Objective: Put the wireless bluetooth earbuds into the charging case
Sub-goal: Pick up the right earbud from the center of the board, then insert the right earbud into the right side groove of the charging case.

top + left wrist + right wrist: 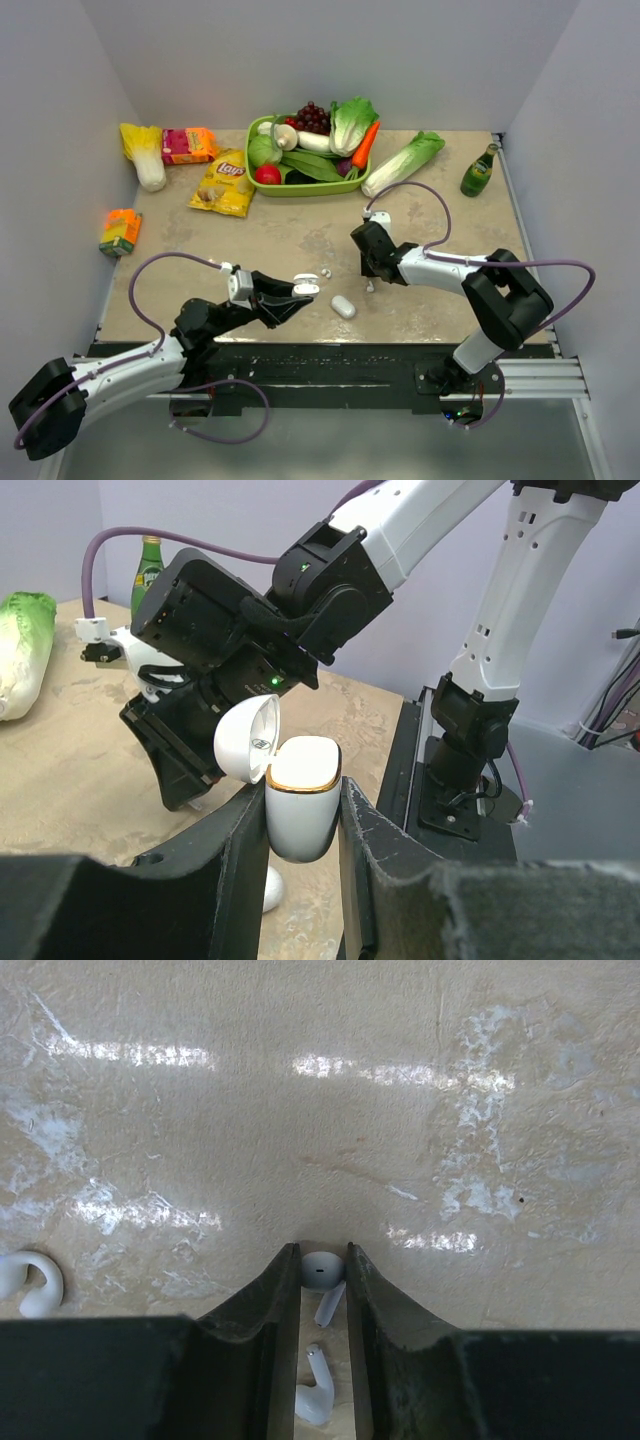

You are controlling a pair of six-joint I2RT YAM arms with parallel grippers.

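My left gripper (295, 297) is shut on a white charging case (302, 800) with a gold rim and holds it off the table, its lid (248, 738) flipped open to the back. My right gripper (369, 283) is low over the table in front of it. In the right wrist view its fingertips (322, 1255) pinch a tiny white earbud (322, 1270), stem pointing to the front. A second earbud (318, 1392) lies on the table between the fingers. Another small white piece (326, 272) lies between the arms and shows at the left edge of the right wrist view (28, 1284).
A second closed white case (343, 307) lies just right of my left gripper. At the back stand a green basket (300, 188) of vegetables, a Lay's bag (224, 182), a napa cabbage (405, 160) and a green bottle (479, 170). An orange box (120, 231) is at the left.
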